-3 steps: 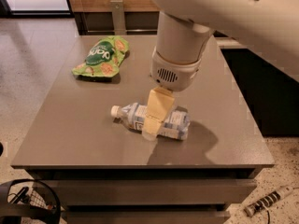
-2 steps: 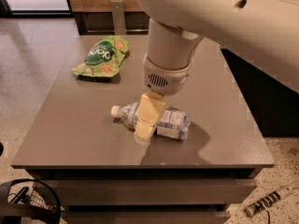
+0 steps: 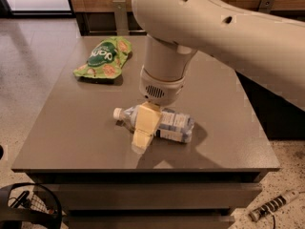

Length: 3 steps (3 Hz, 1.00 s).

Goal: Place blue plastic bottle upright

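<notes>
The blue plastic bottle lies on its side near the middle of the grey table. Its white cap points left and its blue-white label faces right. My gripper hangs straight down from the big white arm and sits over the bottle's neck end, its cream front part crossing the bottle and ending a little above the tabletop. The part of the bottle behind the gripper is hidden.
A green snack bag lies flat at the table's back left. A black wire basket stands on the floor at front left. A ribbed tool lies on the floor at front right. A dark cabinet stands right of the table.
The arm and gripper have shifted a little to the left along the bottle, toward its cap. The bottle and the snack bag lie where they were.
</notes>
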Each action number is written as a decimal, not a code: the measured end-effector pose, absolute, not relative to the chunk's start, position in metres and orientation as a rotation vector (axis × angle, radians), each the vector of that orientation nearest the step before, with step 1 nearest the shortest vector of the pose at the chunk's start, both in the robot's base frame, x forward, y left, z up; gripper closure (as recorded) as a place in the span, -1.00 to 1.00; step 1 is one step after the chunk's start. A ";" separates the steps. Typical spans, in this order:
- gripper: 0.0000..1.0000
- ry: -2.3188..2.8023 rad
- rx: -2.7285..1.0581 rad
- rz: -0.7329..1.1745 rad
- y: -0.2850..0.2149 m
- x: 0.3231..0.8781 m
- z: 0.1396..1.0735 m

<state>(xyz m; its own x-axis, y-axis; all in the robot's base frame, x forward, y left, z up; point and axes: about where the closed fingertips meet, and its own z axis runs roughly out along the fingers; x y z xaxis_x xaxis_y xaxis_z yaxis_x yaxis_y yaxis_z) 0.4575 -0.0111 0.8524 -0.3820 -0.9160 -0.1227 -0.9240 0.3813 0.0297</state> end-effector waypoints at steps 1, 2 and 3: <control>-1.00 2.478 -1.742 0.130 -0.005 0.459 0.844; -0.72 2.420 -1.785 0.132 0.001 0.460 0.836; -0.26 2.418 -1.785 0.130 0.001 0.459 0.837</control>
<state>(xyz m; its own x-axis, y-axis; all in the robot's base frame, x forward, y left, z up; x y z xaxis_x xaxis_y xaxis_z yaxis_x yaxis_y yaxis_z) 0.4593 0.0009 0.8367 -0.2900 -0.9439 -0.1580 -0.9554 0.2952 -0.0100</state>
